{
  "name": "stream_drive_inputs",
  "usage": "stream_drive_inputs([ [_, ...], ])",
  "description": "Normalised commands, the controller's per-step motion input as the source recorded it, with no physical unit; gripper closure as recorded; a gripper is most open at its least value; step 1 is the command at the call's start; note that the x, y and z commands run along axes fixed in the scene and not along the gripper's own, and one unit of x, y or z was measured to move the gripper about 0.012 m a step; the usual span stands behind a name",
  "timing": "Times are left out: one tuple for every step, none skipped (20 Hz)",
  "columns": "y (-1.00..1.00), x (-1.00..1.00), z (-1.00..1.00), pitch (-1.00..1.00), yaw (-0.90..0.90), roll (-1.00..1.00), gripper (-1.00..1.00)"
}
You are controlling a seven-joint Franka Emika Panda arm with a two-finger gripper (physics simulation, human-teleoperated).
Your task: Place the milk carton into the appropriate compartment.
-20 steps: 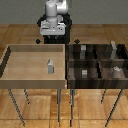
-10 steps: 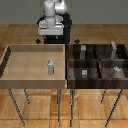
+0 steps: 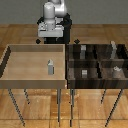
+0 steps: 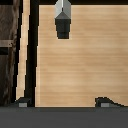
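Note:
The milk carton (image 3: 50, 67) is a small pale grey-white carton with a peaked top. It stands upright toward the front right of the tan tray (image 3: 10, 65) on the exterior view's left. It also shows in the wrist view (image 4: 62, 17). My gripper (image 3: 50, 41) hangs above the tray's far wall, well behind and above the carton. In the wrist view, the gripper (image 4: 65, 103) shows its two dark fingertips (image 4: 22, 102) set wide apart with nothing between them. The gripper is open and empty.
A dark-walled bin of several cells (image 3: 95, 63) stands on the exterior view's right, against the tray. Small grey blocks sit in its cells (image 3: 85, 73), (image 3: 116, 70), (image 3: 84, 49), (image 3: 114, 48). Both containers stand on thin metal legs over a wooden floor.

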Motion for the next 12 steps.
stream_drive_inputs([
  [0.00,1.00,0.00,0.00,0.00,0.00,-1.00],
  [0.00,1.00,0.00,0.00,0.00,0.00,-1.00],
  [0.00,1.00,0.00,0.00,0.00,0.00,-1.00],
  [0.00,1.00,0.00,0.00,0.00,0.00,-1.00],
  [0.00,1.00,0.00,0.00,0.00,0.00,-1.00],
  [0.00,1.00,0.00,0.00,0.00,0.00,-1.00],
  [0.00,1.00,0.00,0.00,0.00,0.00,-1.00],
  [0.00,0.00,0.00,0.00,0.00,0.00,-1.00],
  [0.00,0.00,0.00,0.00,0.00,0.00,-1.00],
  [0.00,1.00,0.00,0.00,0.00,0.00,-1.00],
  [0.00,0.00,0.00,0.00,0.00,0.00,-1.00],
  [0.00,1.00,0.00,0.00,0.00,0.00,-1.00],
])
